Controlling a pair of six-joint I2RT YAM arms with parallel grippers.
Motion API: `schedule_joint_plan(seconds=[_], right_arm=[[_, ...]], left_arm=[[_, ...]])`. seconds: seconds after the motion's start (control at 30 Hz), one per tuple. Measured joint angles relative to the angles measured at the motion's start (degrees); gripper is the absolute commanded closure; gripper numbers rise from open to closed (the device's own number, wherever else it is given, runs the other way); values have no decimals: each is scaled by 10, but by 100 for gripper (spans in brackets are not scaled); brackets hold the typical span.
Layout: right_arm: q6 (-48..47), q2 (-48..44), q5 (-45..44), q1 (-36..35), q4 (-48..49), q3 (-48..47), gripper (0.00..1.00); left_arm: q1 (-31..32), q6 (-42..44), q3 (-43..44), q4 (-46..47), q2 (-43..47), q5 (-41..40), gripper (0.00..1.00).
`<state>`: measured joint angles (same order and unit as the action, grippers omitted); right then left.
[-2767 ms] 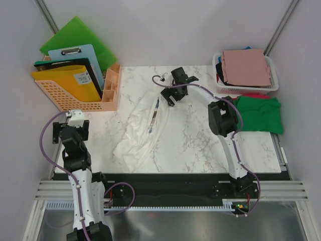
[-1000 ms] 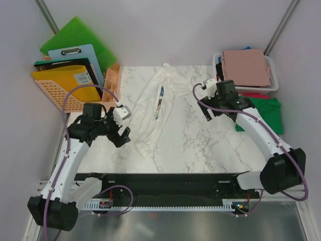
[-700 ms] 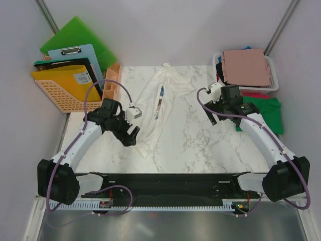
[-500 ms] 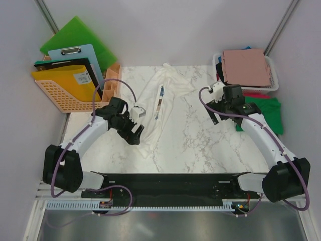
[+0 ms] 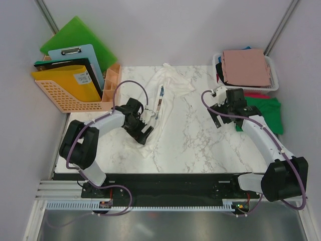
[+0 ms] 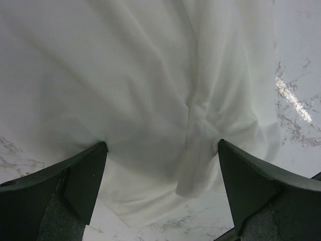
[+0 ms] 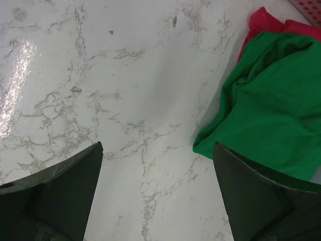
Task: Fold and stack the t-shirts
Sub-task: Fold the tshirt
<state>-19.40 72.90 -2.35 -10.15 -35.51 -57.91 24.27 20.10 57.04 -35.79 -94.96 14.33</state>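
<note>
Top external view: the cream-white t-shirt lies crumpled in a long strip on the marble counter, running from the far edge toward the near left. The left gripper is over its near end with jaws spread wide; in the left wrist view a bunched fold of the shirt lies between the fingers, nothing clamped. The right gripper hangs over bare counter, jaws wide and holding nothing, just beside the green t-shirt, with a red t-shirt beyond. A dusty-pink t-shirt tops the white basket
</note>
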Motion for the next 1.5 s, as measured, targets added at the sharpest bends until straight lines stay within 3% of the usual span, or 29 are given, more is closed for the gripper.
schedule_joint_plan(seconds=[0.37, 0.73, 0.87, 1.13, 1.3, 1.5], right_arm=[[-14, -9, 28, 41, 10, 12, 2], [-19, -6, 56, 80, 12, 8, 2], [-19, 0, 58, 89, 12, 0, 2], [-25, 2, 62, 97, 9, 0, 2], [-34, -9, 66, 112, 4, 0, 2], [-35, -25, 90, 118, -2, 2, 2]], left_arm=[[118, 6, -26, 48, 5, -115, 0], [287, 27, -51, 65, 29, -111, 0], [334, 36, -17, 47, 5, -96, 0], [340, 40, 118, 29, -47, -61, 0], [340, 40, 136, 26, -46, -53, 0], [321, 40, 153, 7, -9, -105, 0]])
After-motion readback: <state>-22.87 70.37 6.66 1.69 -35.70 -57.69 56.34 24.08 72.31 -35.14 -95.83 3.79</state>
